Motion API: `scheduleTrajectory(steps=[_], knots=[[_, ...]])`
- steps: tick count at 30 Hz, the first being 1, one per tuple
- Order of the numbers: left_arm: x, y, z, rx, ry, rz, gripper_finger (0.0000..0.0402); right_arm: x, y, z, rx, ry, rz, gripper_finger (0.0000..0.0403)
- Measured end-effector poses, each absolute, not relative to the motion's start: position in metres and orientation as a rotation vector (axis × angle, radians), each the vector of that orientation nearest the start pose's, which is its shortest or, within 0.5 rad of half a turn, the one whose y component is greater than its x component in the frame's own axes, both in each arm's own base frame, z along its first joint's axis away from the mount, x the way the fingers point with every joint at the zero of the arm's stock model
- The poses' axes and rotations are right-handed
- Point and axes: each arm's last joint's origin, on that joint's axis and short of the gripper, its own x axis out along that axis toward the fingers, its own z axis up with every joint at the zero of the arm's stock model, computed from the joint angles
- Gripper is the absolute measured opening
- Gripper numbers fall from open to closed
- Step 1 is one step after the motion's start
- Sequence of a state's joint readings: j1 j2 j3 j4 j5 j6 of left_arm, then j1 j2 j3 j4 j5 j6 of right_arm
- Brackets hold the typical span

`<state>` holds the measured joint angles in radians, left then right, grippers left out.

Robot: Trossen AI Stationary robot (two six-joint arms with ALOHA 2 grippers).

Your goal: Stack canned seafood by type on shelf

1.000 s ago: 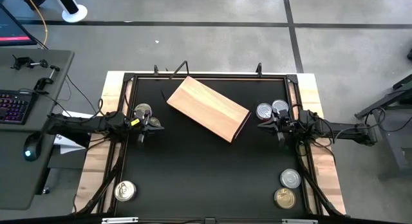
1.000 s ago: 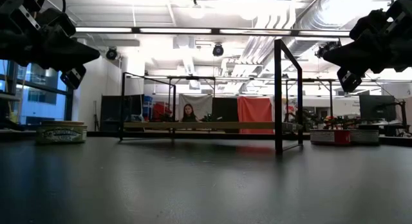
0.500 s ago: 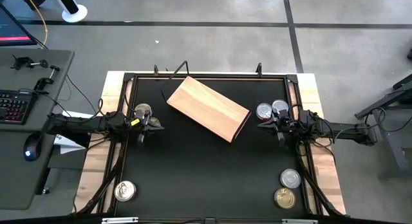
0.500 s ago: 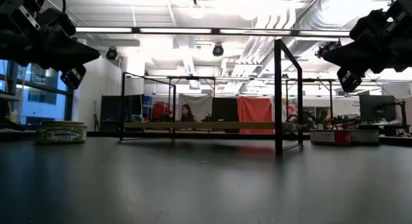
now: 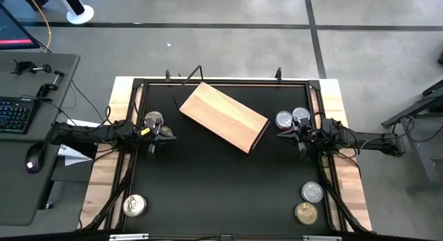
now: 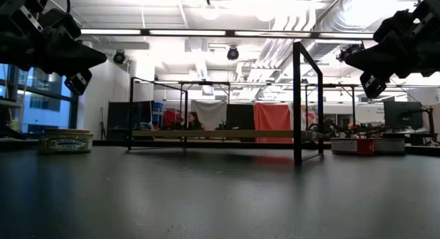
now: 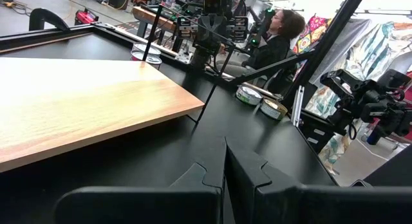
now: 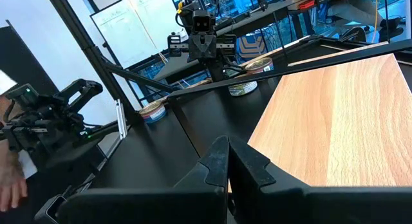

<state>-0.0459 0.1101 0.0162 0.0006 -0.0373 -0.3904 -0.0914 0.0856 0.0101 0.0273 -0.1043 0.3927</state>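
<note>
Fingers clenched empty on left gripper and right gripper — nothing stacked; next, open over a small round flat tin near the pale rectangular wooden shelf.

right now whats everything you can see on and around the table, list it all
wooden board: one, light wood with a darker end face, lying at an angle at the table's far middle
tins by the left arm: at least one, silver lid; a second partly hidden
tins by the right arm: two, silver lids, side by side
near left tin: one, gold-toned lid, near left corner
near right tins: two, one silver, one gold, near right corner
table: one, black top
keyboard: one, lit keys, on the side desk
left fingers: shut, empty
right fingers: shut, empty
</note>
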Motion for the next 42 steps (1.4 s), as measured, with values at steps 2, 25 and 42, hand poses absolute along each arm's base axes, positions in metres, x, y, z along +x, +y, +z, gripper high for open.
scheduleTrajectory(steps=[2,25,42], knots=[[0.103,-0.004,0.160,-0.386,0.094,0.010,0.0000,0.102,-0.006,0.163,0.397,0.050,0.003,0.0000],[0.104,0.000,0.167,-0.486,-0.004,0.115,0.0000,0.102,-0.006,0.163,0.397,0.050,0.003,0.0000],[0.152,-0.002,0.274,-0.871,-0.524,0.072,0.0000,0.102,-0.006,0.163,0.397,0.050,0.004,0.0000]])
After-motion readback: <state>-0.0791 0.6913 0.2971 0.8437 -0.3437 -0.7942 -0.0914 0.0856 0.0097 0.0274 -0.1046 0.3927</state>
